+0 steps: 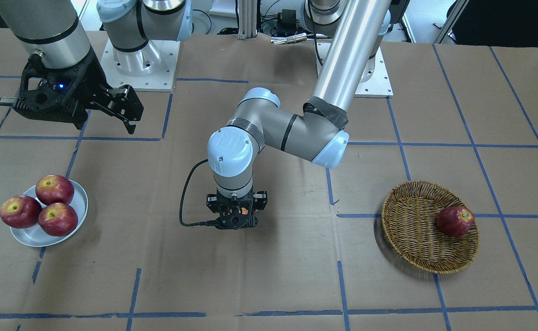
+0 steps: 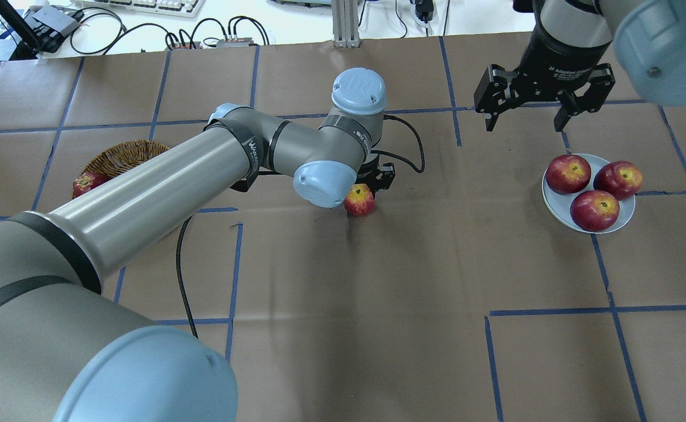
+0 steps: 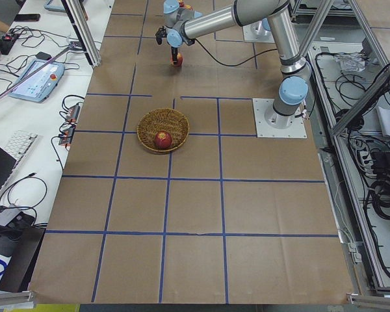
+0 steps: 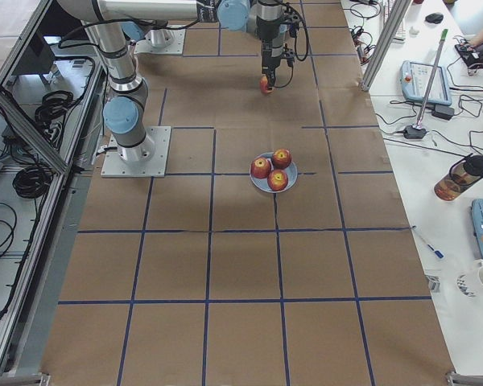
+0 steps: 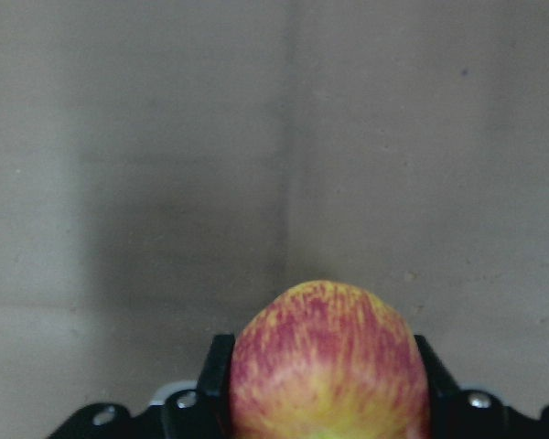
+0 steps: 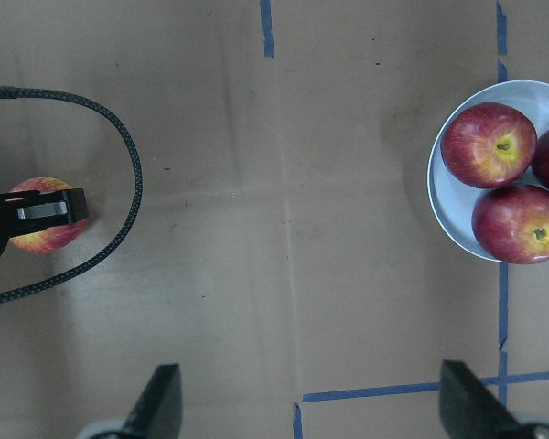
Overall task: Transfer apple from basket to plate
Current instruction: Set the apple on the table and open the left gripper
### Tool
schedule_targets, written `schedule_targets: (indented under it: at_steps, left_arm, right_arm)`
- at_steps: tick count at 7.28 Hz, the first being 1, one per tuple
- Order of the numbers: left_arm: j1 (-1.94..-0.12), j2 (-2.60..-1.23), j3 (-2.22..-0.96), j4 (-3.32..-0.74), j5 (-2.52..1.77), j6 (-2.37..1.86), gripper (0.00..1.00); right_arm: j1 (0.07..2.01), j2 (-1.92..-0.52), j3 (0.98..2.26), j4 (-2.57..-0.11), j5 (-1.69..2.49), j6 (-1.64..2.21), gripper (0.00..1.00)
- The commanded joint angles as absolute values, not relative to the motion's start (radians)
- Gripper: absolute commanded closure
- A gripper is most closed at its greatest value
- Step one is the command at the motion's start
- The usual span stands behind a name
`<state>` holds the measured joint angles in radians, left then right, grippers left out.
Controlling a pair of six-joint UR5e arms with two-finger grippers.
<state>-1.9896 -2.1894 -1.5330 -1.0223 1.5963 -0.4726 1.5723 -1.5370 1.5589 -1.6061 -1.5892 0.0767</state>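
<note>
Colours on the bench [image 1: 269, 276]
The apple [image 5: 325, 357] is yellow-orange streaked with red, yellowish at one end; the other apples [image 1: 55, 189] are dark red with yellow stem hollows; the basket [image 1: 406, 230] is brown-tan woven wicker; the plate [image 1: 30, 235] is pale grey-white; the bench is brown paper gridded with blue tape

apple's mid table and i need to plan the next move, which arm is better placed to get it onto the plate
Left, probably. The left end effector grips the apple, part way to the plate. The right end effector hangs open and empty near the plate, apart from the apple.
</note>
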Motion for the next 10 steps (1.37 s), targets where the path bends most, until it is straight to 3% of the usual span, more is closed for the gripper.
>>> schedule_targets:
  at_steps: [1, 2, 7, 10]
  left_arm:
    - [-1.988, -2.189, -1.540, -1.022, 1.595, -0.471, 0.27]
    - [-1.987, -2.180, -1.539, -1.023, 1.595, -0.471, 0.00]
    - [-1.954, -1.891, -1.467, -1.288, 1.575, -0.424, 0.00]
    - [-1.818, -1.665, -1.495, -1.506, 1.578, -0.118, 0.00]
  right_arm:
    - [1.572, -1.537, 1.559, -1.606, -1.589, 0.077, 0.00]
    - [1.572, -1.537, 1.560, -1.606, -1.589, 0.077, 0.00]
    - [1.572, -1.537, 1.563, -1.609, -1.589, 0.075, 0.00]
    - [1.586, -1.531, 1.568, -1.618, -1.576, 0.097, 0.00]
